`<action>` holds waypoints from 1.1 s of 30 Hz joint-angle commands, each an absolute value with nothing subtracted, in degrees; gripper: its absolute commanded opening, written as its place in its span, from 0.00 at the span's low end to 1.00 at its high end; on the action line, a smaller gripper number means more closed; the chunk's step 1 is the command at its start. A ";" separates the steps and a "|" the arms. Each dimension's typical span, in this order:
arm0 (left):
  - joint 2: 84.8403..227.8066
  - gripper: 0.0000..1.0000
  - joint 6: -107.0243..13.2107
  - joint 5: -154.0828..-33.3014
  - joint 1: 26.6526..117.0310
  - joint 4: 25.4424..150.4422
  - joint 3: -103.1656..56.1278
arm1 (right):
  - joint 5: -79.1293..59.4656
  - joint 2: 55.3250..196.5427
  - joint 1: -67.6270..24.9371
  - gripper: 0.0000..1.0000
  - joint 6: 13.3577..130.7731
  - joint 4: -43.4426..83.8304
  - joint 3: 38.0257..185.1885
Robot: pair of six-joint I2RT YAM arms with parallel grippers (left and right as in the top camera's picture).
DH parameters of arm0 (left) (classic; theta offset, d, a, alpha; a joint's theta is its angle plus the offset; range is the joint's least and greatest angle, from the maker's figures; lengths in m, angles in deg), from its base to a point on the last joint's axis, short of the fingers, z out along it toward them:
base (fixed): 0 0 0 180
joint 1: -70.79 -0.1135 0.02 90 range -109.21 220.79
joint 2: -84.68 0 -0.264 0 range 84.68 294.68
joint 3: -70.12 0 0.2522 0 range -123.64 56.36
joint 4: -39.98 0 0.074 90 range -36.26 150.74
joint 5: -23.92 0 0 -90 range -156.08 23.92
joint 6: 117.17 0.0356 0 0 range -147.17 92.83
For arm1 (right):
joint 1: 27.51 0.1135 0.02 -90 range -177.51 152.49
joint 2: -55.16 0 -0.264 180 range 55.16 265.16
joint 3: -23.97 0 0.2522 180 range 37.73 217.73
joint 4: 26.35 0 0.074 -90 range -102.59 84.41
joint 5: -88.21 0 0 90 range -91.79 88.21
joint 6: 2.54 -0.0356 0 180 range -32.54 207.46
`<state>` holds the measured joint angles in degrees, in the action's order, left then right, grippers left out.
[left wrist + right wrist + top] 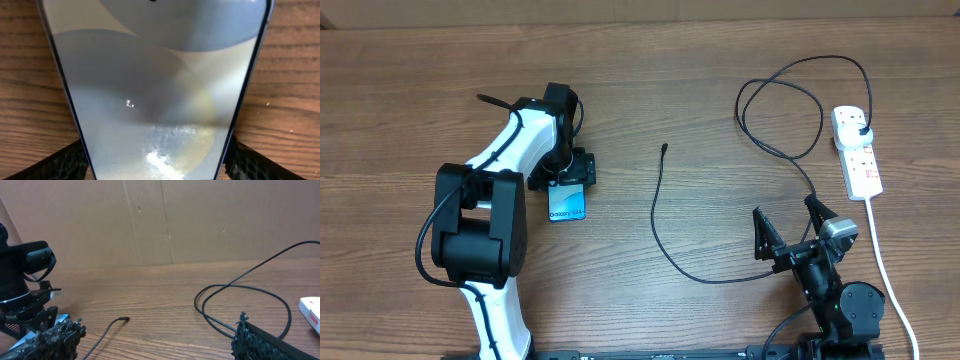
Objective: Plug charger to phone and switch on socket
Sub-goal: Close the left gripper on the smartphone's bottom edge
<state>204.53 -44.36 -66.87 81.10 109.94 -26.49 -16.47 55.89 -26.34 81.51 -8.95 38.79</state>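
Nearest the base, the right end effector sits with its fingers spread wide and holding nothing, probably ready for the charger, whose free tip lies on the bench. Further out, the left end effector is clamped on the phone by its edges, likely steadying it. Farthest, the plug sits in the socket.
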 commanded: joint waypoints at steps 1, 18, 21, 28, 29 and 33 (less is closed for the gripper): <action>207.20 0.89 -47.57 -72.93 81.69 108.24 -23.93 | -16.44 55.33 -26.08 1.00 81.55 -9.26 38.18; 207.20 0.87 -46.17 -70.98 81.71 105.55 -22.40 | -16.44 55.33 -26.08 1.00 81.55 -9.26 38.18; 207.20 0.87 -41.80 -70.96 81.71 105.53 -21.88 | -16.44 55.33 -26.08 1.00 81.55 -9.26 38.18; 207.20 0.89 -34.79 -70.76 81.71 105.46 -21.79 | -16.44 55.33 -26.08 1.00 81.55 -9.26 38.18; 207.20 0.89 -34.83 -70.52 81.69 105.40 -21.79 | -16.44 55.33 -26.08 1.00 81.55 -9.26 38.18; 207.20 0.87 -34.90 -70.55 81.71 104.63 -21.79 | -16.44 55.33 -26.08 1.00 81.55 -9.26 38.18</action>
